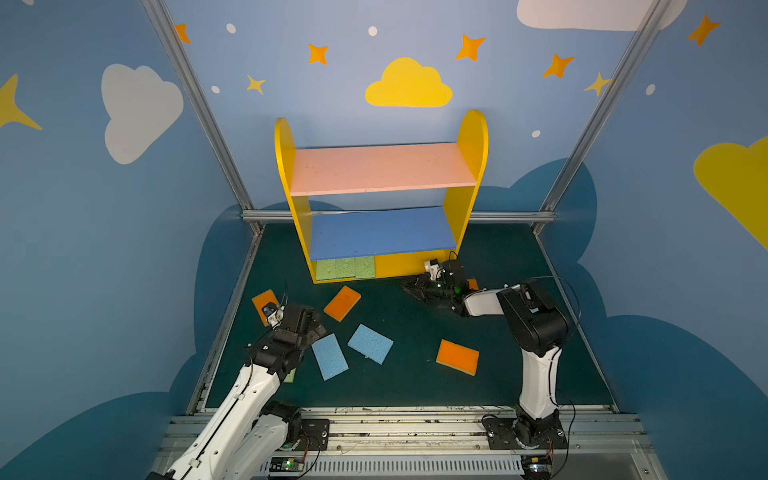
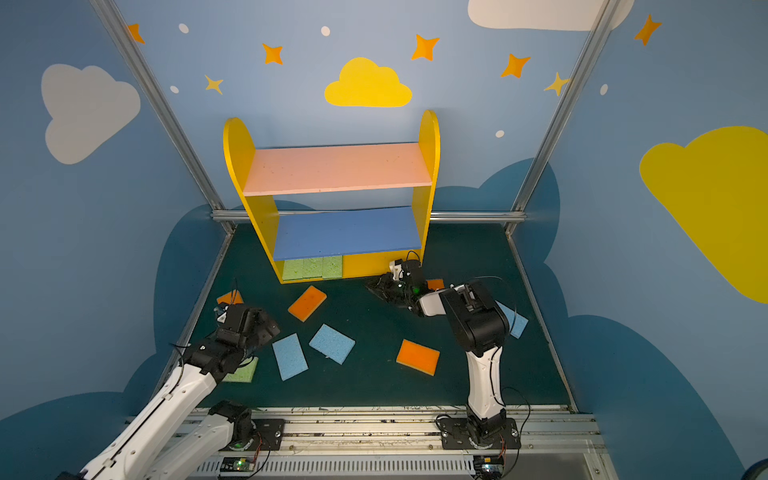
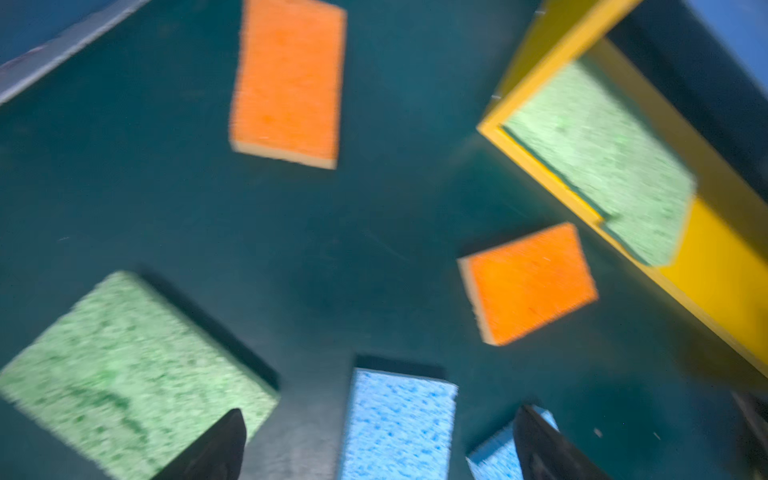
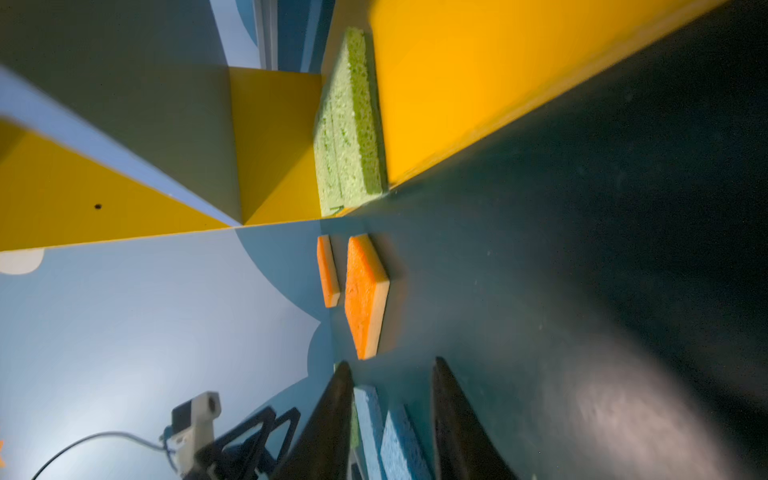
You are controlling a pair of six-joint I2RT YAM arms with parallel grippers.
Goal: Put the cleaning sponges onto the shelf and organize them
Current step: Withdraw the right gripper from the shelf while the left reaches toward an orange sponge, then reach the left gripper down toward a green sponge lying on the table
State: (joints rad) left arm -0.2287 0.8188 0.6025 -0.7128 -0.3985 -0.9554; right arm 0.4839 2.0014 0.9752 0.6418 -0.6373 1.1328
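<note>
Right gripper (image 4: 390,361), jaws apart and seemingly empty, sits beside the yellow-sided wooden shelf (image 1: 471,137) holding three light-green porous sponges (image 1: 345,268); left gripper (image 3: 380,411) gapes wide, empty.

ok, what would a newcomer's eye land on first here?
The yellow shelf with pink and blue boards, at the back middle of the dark mat, three green sponges side by side at the left end of its bottom tier. Then orange sponges and blue sponges scattered loose on the mat in front of it.
</note>
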